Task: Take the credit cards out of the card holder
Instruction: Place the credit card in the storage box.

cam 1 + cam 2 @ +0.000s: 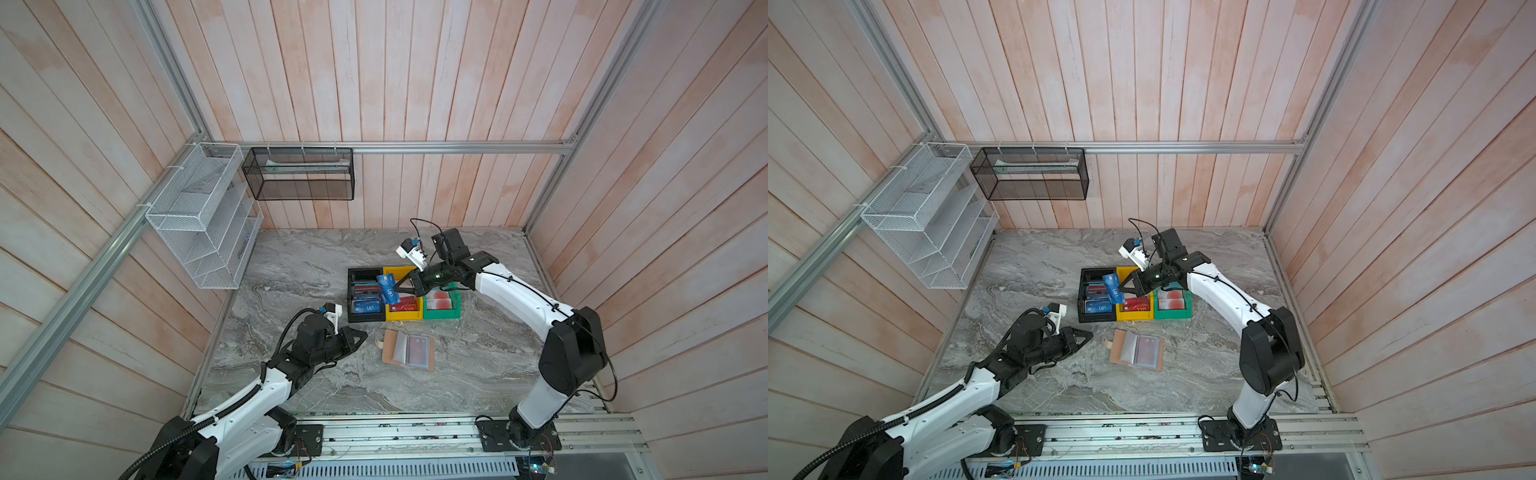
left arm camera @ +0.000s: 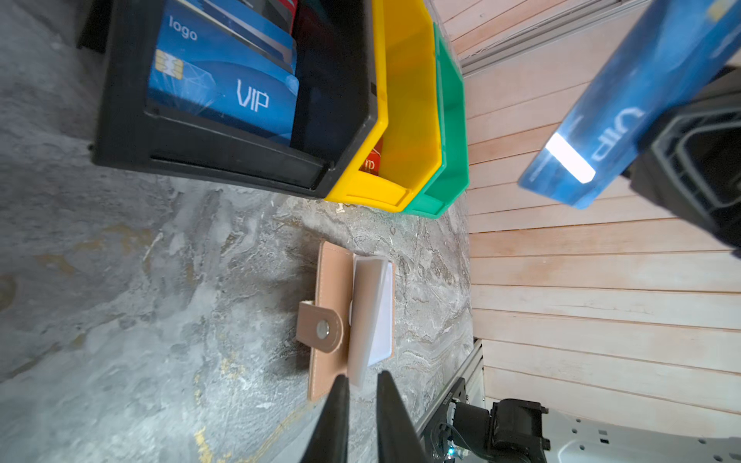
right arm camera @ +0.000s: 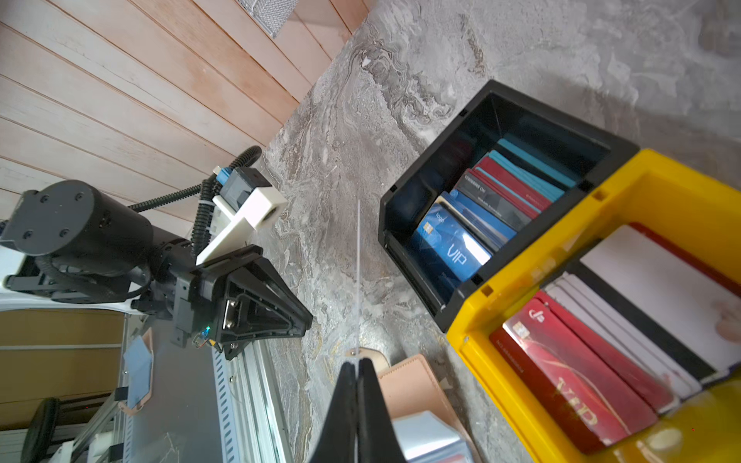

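Card holder (image 1: 390, 348), a flat tan-brown booklet with pale clear plastic sleeves, lies open on the grey marbled counter (image 1: 291, 374). It is just ahead of the left fingers (image 2: 341, 401), with its snap tab (image 2: 320, 330) turned toward them but not touching. A reddish card (image 1: 417, 350) shows through the sleeve on the side away from those fingers. The left gripper (image 1: 364, 335) hangs low over the counter, with a narrow gap between its fingers and nothing in it.

Beyond the holder, three small plastic bins stand side by side, touching: a black bin (image 1: 365, 318), a yellow bin (image 1: 404, 316) and a green bin (image 1: 443, 314). The black one holds blue "VIP" cards (image 2: 224, 92) on edge, the yellow one red "VIP" cards (image 3: 569, 385), and the green one whitish cards with orange-red circles (image 1: 440, 300).

The right gripper (image 1: 397, 286) hovers above the black and yellow bins, its fingers pressed together on a blue credit card (image 1: 387, 289) lettered "VIP". The card hangs tilted past the fingertips over the black bin, clear of the cards below. From the right wrist it is seen edge-on, as a thin pale line running out from the closed tips.

Farthest back, well beyond both sets of fingers, a white wire mesh rack (image 1: 195, 216) and a black mesh basket (image 1: 299, 174) hang on the plank walls.
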### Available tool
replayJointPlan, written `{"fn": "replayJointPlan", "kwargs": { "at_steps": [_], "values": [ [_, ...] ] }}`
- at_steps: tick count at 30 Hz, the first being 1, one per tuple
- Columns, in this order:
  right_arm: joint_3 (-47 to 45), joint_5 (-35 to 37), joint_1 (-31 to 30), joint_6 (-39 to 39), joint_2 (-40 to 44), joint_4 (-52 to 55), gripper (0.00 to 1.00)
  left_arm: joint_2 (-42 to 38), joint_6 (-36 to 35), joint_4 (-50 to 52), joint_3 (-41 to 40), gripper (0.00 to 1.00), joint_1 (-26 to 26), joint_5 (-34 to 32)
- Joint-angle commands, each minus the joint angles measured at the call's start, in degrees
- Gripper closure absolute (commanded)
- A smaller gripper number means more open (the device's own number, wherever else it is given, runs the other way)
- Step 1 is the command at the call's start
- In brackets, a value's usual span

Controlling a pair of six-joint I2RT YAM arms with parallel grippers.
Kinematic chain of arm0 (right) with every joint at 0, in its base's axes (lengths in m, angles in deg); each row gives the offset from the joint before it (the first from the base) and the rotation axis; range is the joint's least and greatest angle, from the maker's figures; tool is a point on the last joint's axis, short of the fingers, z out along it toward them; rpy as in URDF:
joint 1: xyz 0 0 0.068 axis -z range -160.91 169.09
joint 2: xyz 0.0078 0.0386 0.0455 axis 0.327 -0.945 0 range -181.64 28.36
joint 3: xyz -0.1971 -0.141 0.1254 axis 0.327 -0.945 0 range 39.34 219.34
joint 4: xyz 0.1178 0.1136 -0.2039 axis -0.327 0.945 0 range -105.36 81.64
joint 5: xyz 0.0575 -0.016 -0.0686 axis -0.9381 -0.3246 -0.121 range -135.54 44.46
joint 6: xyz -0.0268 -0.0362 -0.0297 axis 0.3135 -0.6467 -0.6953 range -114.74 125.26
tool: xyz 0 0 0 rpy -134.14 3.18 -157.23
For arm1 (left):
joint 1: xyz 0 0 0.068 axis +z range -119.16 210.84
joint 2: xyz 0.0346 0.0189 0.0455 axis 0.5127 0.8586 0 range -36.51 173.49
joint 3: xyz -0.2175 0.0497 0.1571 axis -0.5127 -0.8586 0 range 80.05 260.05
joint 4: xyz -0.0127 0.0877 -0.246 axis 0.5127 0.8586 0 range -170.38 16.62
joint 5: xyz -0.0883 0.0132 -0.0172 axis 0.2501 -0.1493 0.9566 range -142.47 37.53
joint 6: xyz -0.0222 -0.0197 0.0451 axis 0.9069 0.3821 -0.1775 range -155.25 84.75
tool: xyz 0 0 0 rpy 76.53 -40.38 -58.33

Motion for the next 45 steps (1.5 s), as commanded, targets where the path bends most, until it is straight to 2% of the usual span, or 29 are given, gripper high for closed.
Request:
{"fn": "replayJointPlan", "kwargs": {
  "at_steps": [1, 7, 19, 25, 30, 37, 45],
  "values": [
    [8.0, 5.8, -2.2, -6.1, -5.6, 10.0, 1.0, -0.6, -2.1, 1.8, -0.5, 0.83, 0.8, -0.1],
    [23.4, 13.2, -5.2, -10.9, -15.9, 19.9, 1.0, -0.6, -3.0, 2.6, -0.3, 0.83, 2.5, 1.1],
    [45.8, 23.3, -8.3, -20.3, -27.7, 30.8, 1.0, -0.9, -4.1, 3.6, -0.4, 0.83, 5.5, 2.8],
    [46.5, 19.9, -8.4, -32.2, -27.9, 32.6, 1.0, -0.7, -4.4, 3.7, -0.4, 0.83, 6.4, 3.2],
    [45.5, 21.6, -8.8, -38.0, -27.8, 32.8, 1.0, -0.5, -4.4, 3.2, -0.4, 0.83, 6.9, 3.3],
    [42.7, 25.3, -10.8, -41.8, -29.3, 34.1, 1.0, -0.2, -4.8, 3.2, -0.5, 0.83, 7.6, 4.0],
    [41.7, 28.6, -12.6, -41.9, -31.9, 33.9, 1.0, -1.4, -5.4, 4.8, -1.2, 0.83, 8.2, 3.9]
  ]
}}
